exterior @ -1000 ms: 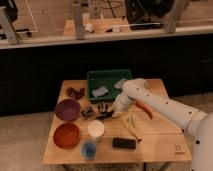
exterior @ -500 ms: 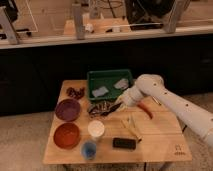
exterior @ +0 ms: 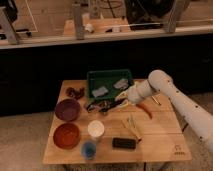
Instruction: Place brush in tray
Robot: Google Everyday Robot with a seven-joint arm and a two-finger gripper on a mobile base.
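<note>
Right of the purple bowl [exterior: 67,109], the brush [exterior: 106,105] hangs well above the wooden tabletop [exterior: 160,132] just before the green tray [exterior: 110,73], handle toward the end effector [exterior: 126,100], which meets it, open or clamped I cannot tell, probably so it can be lifted over the near wall; dark cabinetry stands behind.

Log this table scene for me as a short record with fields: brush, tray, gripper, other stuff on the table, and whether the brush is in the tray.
surface: wooden table
tray: green tray at the far edge, two pale items inside
brush: dark brush just in front of the tray's near wall, outside it
gripper: gripper raised at the brush's right end, arm reaching in from the right
bowls: purple bowl, red-brown bowl
cups: white cup, blue cup
other: black block, orange carrot-shaped item
status: brush not in tray
</note>
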